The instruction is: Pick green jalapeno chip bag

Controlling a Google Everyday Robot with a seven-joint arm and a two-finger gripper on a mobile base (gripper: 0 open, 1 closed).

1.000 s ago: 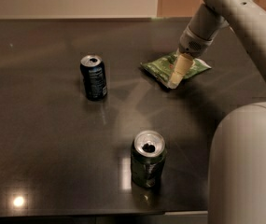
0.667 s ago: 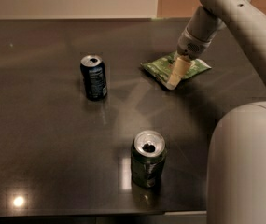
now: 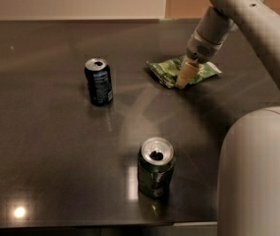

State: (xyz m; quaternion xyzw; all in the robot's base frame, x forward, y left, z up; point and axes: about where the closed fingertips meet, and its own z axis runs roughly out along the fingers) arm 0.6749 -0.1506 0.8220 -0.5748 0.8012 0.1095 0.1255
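The green jalapeno chip bag (image 3: pixel 166 69) lies on the dark table (image 3: pixel 51 146) at the back right, light green with white crimped ends. My gripper (image 3: pixel 184 77) comes down from the upper right and sits on the middle of the bag, its cream tip against the bag's front edge. It hides the bag's centre. The bag rests on the table.
An open dark blue can (image 3: pixel 98 81) stands to the left of the bag. An open green soda can (image 3: pixel 155 166) stands near the table's front edge. My grey arm (image 3: pixel 247 18) crosses the upper right and my pale body (image 3: pixel 260 176) fills the lower right.
The upper arm has shifted slightly left. The gripper stays on the bag, and the bag has buckled and its front edge has drawn back; the cans have not moved.
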